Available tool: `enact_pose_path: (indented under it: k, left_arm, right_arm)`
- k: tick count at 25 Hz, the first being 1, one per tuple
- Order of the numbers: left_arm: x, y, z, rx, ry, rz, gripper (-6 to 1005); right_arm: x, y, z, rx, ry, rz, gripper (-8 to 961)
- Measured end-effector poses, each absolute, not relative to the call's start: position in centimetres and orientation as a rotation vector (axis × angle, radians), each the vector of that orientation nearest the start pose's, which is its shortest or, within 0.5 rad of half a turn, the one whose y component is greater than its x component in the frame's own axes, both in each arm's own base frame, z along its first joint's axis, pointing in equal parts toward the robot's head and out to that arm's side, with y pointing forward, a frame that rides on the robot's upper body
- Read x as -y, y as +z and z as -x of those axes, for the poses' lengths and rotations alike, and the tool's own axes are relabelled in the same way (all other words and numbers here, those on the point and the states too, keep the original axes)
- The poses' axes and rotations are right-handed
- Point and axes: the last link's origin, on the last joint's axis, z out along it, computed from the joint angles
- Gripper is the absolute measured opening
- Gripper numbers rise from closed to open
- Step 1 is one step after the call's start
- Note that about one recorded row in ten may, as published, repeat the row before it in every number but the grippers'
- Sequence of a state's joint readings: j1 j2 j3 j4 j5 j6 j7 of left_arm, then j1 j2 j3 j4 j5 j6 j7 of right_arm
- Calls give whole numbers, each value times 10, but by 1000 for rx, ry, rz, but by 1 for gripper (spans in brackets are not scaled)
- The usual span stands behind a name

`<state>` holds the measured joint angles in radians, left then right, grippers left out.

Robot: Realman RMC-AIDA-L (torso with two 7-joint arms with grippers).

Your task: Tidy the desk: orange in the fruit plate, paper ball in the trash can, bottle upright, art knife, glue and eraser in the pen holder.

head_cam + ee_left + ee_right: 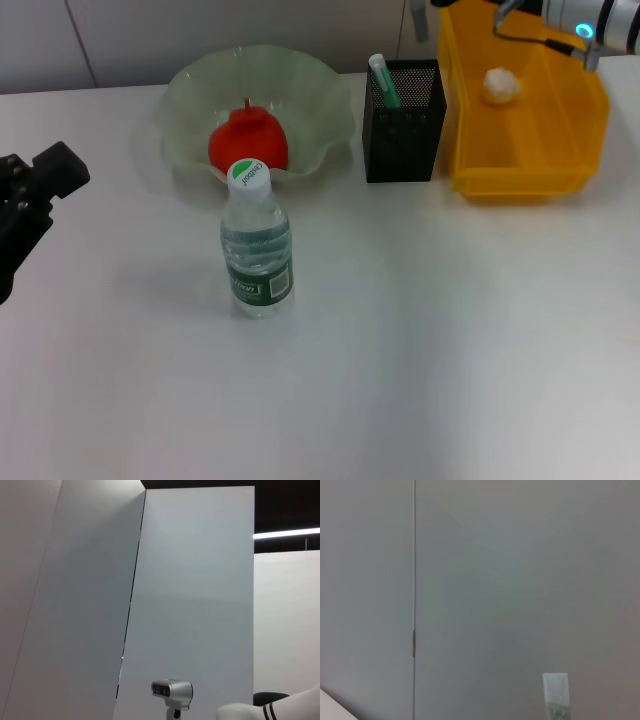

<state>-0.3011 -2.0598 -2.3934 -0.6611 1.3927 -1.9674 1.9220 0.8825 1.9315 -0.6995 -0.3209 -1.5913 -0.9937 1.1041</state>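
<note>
A plain white tabletop (430, 370) is seen spread across the head view, its near part bare. Nearest on it, the clear plastic water bottle with a green-and-white label and white cap (256, 245) is stood upright. At the left edge the black left gripper (30, 200) is held high over the table; whether its fingers are open cannot be told. Farther back, the red-orange round fruit (248, 140) is lodged in the pale-green translucent bowl with a ruffled rim (320, 90). Beside it stands the black mesh square cup (405, 130), then the bright yellow rectangular bin (525, 150) with the small white paper ball (500, 84) inside. The right gripper (590, 25) is raised over the bin's far corner, fingers unseen. Pale wall panels (520, 580) are shown behind
</note>
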Motion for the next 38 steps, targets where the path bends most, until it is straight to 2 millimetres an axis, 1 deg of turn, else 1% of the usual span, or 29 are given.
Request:
enact_pose_path:
  k: [6, 10, 19, 38]
  left_arm:
    - [-257, 63, 254, 283, -1461, 2405, 20]
    - [-257, 63, 254, 282, -1461, 2406, 20]
    - [-259, 62, 253, 284, -1463, 2409, 20]
    - [-259, 60, 255, 300, -1467, 2401, 21]
  right_arm:
    - [-466, 28, -202, -426, 700, 2258, 166]
    - [-463, 24, -205, -432, 698, 2262, 167]
    - [-458, 22, -214, -451, 685, 2257, 170]
    - [-454, 18, -223, -477, 665, 2253, 174]
